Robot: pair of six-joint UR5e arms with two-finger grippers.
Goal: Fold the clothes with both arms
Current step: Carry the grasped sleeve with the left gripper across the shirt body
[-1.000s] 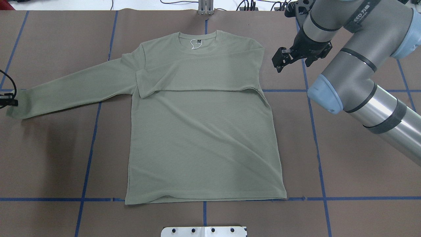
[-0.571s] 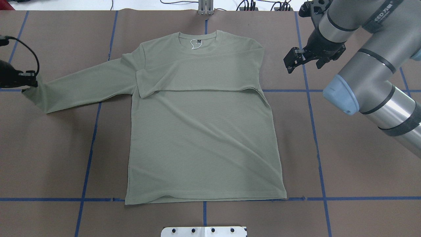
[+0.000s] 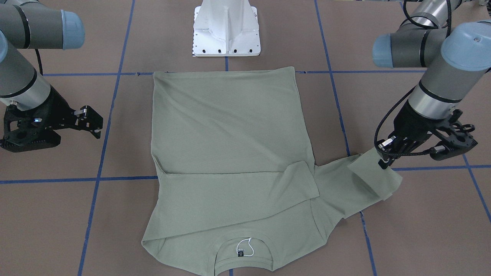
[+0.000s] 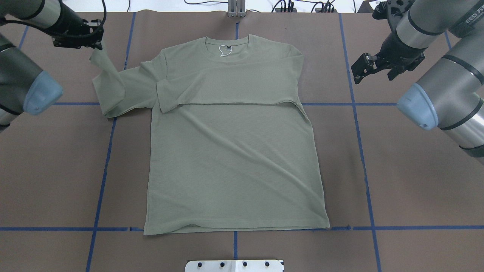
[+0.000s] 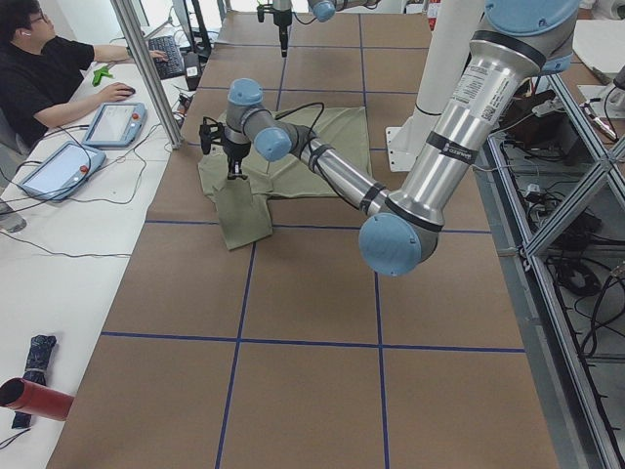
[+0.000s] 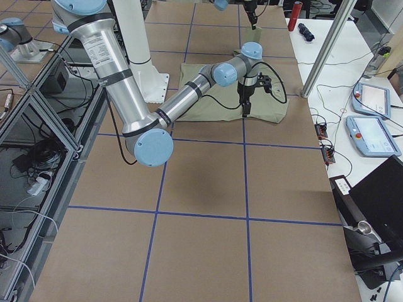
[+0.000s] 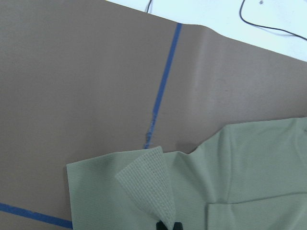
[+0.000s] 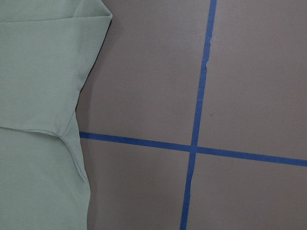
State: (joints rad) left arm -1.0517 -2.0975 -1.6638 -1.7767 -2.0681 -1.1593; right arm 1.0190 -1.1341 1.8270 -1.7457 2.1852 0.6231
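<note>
Shirt sleeve (image 4: 113,88) pinched in left gripper (image 4: 97,46), lifted; right gripper (image 4: 359,70) spread, empty.

Saw bare counter (image 4: 378,170) on both sides of the shirt (image 4: 234,162) and along its hem. Found the lifted sleeve (image 4: 109,85) and left arm (image 4: 15,68) crowding the far-left corner, the right arm (image 4: 450,83) overhanging the far-right.

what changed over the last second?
Left gripper, jaws shut on the sleeve cuff, carried it up and inward toward the shirt body, doubling the sleeve back. Right gripper, open and empty, drew away to the right. The shirt body and the other folded sleeve stayed put.
</note>
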